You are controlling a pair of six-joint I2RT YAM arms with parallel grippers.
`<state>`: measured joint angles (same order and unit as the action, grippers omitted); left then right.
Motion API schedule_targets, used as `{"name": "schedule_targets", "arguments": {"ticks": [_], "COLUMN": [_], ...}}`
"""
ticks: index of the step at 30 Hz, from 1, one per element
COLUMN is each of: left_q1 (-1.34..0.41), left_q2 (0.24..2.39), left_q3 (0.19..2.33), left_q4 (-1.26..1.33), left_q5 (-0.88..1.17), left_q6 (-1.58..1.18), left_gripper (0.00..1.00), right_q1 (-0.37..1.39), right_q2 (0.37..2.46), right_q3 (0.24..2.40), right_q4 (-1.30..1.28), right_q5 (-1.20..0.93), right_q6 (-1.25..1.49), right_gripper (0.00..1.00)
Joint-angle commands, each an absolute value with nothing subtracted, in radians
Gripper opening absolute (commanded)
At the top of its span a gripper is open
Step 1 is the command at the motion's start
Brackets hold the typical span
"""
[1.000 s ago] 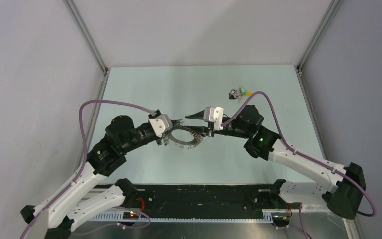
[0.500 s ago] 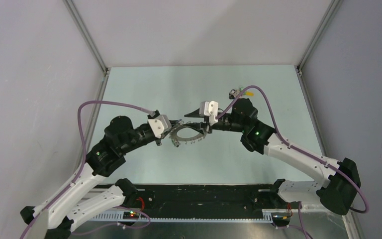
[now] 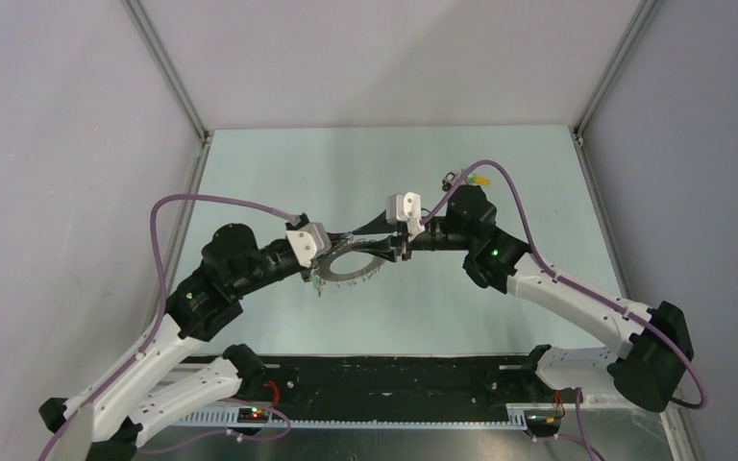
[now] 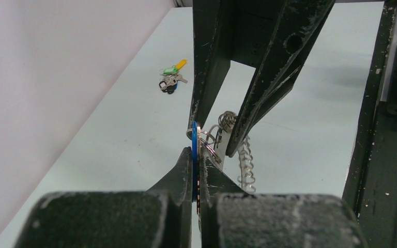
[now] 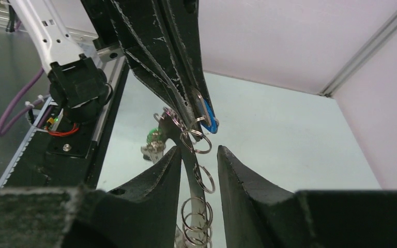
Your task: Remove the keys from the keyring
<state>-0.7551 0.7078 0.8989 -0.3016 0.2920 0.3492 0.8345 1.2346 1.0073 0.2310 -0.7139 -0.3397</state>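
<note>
The keyring [image 3: 348, 272] hangs between both grippers above the table, fringed with keys and small split rings. My left gripper [image 3: 334, 244] is shut on a blue-headed key [image 4: 194, 138] on the ring; its tips [image 4: 196, 151] pinch the key flat. My right gripper [image 3: 388, 246] is open, and its fingers [image 5: 171, 164] straddle the keyring's band [image 5: 191, 173], which lies against the left finger. A green-headed key [image 5: 152, 136] hangs from the ring below. A small clump of loose coloured-headed keys [image 3: 463, 179] lies on the table at the back right, also in the left wrist view [image 4: 171, 81].
The pale green table [image 3: 279, 173] is walled by white panels on the left, back and right. A black rail [image 3: 394, 376] with the arm bases runs along the near edge. The right arm's purple cable [image 3: 500, 182] loops over near the loose keys.
My right gripper has turned slightly, its fingers now around the band. The keyring has shifted slightly left and tilted. The left gripper keeps its hold.
</note>
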Motion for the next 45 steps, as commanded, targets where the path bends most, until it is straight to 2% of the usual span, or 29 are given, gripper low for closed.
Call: {"name": "schedule_targets", "arguments": {"ticks": [1, 7, 12, 16, 19, 25, 27, 29, 34, 36, 39, 45], "left_q1": [-0.753, -0.752, -0.752, -0.753, -0.752, -0.752, -0.752, -0.753, -0.752, -0.752, -0.752, -0.752], "left_q2": [0.701, 0.697, 0.693, 0.689, 0.691, 0.684, 0.680, 0.676, 0.677, 0.676, 0.675, 0.675], "left_q3": [0.902, 0.902, 0.901, 0.899, 0.900, 0.899, 0.895, 0.892, 0.890, 0.891, 0.889, 0.890], "left_q4": [-0.245, -0.245, -0.241, -0.239, -0.238, -0.238, -0.234, -0.229, -0.227, -0.226, -0.226, -0.226], "left_q5": [0.311, 0.309, 0.303, 0.301, 0.303, 0.317, 0.329, 0.331, 0.327, 0.327, 0.323, 0.289], "left_q6": [0.357, 0.359, 0.360, 0.359, 0.358, 0.359, 0.360, 0.360, 0.360, 0.359, 0.361, 0.363], "left_gripper": [0.00, 0.00, 0.00, 0.00, 0.00, 0.00, 0.00, 0.00, 0.00, 0.00, 0.00, 0.00], "right_q1": [0.831, 0.831, 0.830, 0.828, 0.828, 0.827, 0.826, 0.827, 0.827, 0.825, 0.825, 0.818], "right_q2": [1.239, 1.241, 1.235, 1.229, 1.227, 1.237, 1.249, 1.261, 1.274, 1.276, 1.273, 1.239], "right_q3": [1.056, 1.060, 1.060, 1.061, 1.061, 1.061, 1.060, 1.061, 1.061, 1.061, 1.061, 1.061], "right_q4": [0.279, 0.281, 0.264, 0.261, 0.263, 0.282, 0.291, 0.303, 0.319, 0.318, 0.304, 0.229], "right_q5": [-0.773, -0.791, -0.787, -0.790, -0.800, -0.824, -0.811, -0.809, -0.820, -0.821, -0.822, -0.814], "right_q6": [-0.306, -0.288, -0.281, -0.268, -0.251, -0.230, -0.226, -0.224, -0.209, -0.207, -0.207, -0.233], "right_gripper": [0.37, 0.30, 0.07, 0.00, 0.03, 0.30, 0.36, 0.37, 0.36, 0.31, 0.16, 0.11]}}
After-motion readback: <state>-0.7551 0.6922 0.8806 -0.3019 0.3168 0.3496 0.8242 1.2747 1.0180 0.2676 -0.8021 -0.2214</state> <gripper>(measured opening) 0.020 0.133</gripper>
